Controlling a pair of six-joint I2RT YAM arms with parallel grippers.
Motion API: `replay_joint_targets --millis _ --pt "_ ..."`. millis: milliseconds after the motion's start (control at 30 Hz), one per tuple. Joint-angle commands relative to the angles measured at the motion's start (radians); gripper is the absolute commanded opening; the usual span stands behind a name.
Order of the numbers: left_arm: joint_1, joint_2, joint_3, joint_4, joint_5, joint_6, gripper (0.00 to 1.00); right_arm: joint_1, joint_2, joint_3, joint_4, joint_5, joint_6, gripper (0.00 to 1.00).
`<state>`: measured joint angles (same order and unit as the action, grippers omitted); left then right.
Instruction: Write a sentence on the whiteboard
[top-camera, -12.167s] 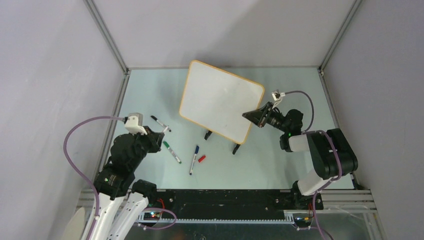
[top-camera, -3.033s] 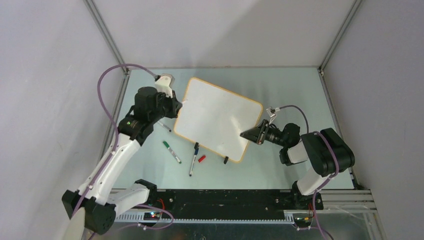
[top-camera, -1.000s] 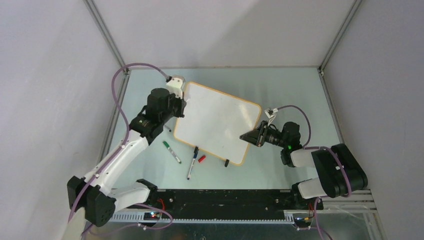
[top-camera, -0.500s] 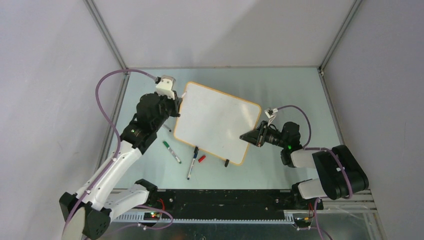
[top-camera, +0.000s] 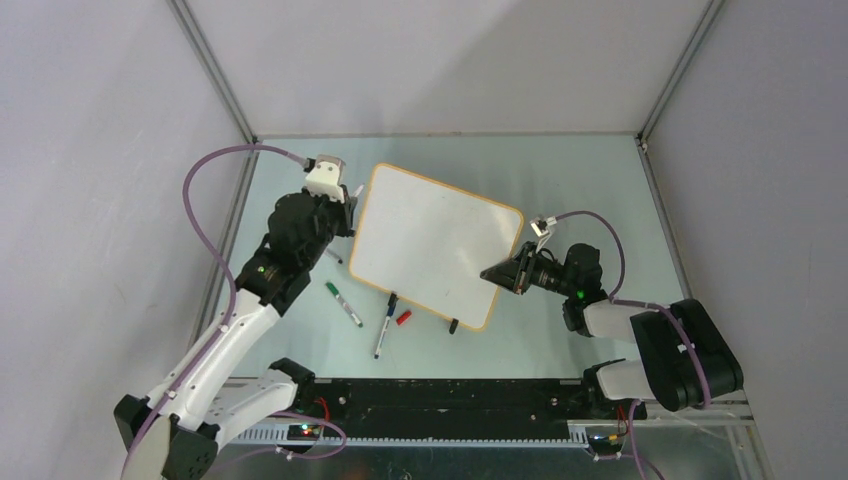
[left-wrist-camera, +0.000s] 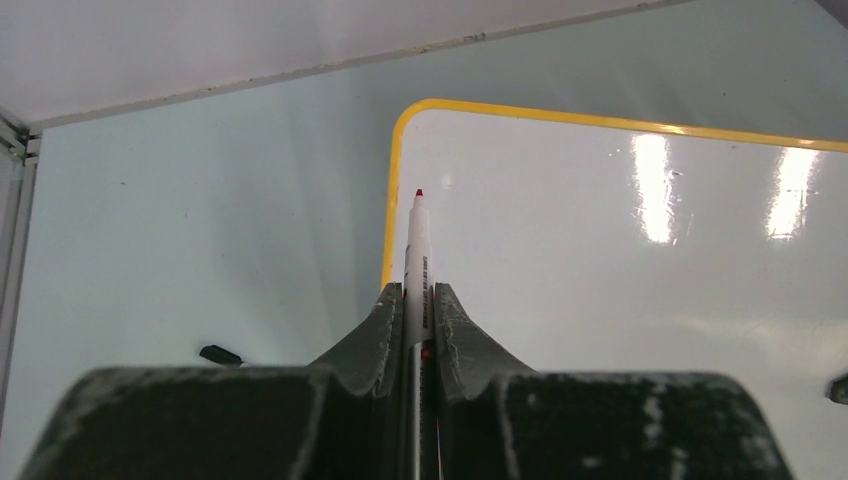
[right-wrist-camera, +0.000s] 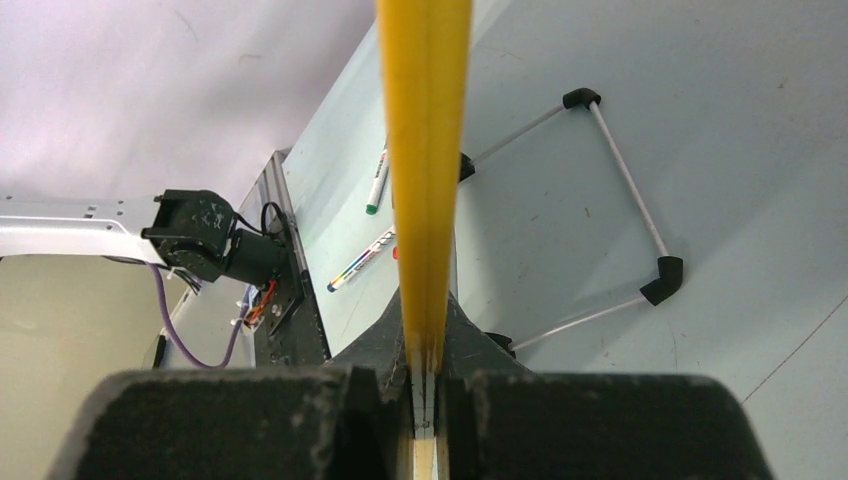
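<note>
I am pinching a red marker (left-wrist-camera: 417, 250) upright in my left end effector (left-wrist-camera: 418, 295), its fingers pressed against the barrel and its red tip pointing forward. The tip is sitting just beside the yellow-orange frame at the upper left corner of the whiteboard (top-camera: 430, 245); I cannot tell whether it is touching the white face. Below that arm, a green marker (top-camera: 343, 304) is lying on the pale counter (top-camera: 580, 180), and next to it a blue marker (top-camera: 386, 320) with a small red cap (top-camera: 403, 318) just beside it. The whiteboard is standing tilted in the middle of the counter, with its two black clip feet at its near edge. On the right, my right end effector (top-camera: 497, 272) is clamping the board's right-hand edge, the fingers closed tight on the frame.
</note>
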<state>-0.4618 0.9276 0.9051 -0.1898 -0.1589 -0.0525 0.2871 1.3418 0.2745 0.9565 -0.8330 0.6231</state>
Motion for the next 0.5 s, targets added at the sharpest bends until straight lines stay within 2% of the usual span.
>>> replay_joint_targets --millis 0,167,467 --pt "-0.008 0.014 0.007 0.006 -0.047 0.041 0.0 0.001 -0.035 -0.001 0.035 0.029 -0.064 0.0" --pt "-0.001 0.065 0.021 0.012 0.013 0.085 0.0 0.003 -0.042 -0.005 0.034 0.032 -0.065 0.0" --pt "0.025 0.138 0.032 0.035 0.08 0.031 0.0 0.003 -0.044 -0.007 0.034 0.034 -0.064 0.0"
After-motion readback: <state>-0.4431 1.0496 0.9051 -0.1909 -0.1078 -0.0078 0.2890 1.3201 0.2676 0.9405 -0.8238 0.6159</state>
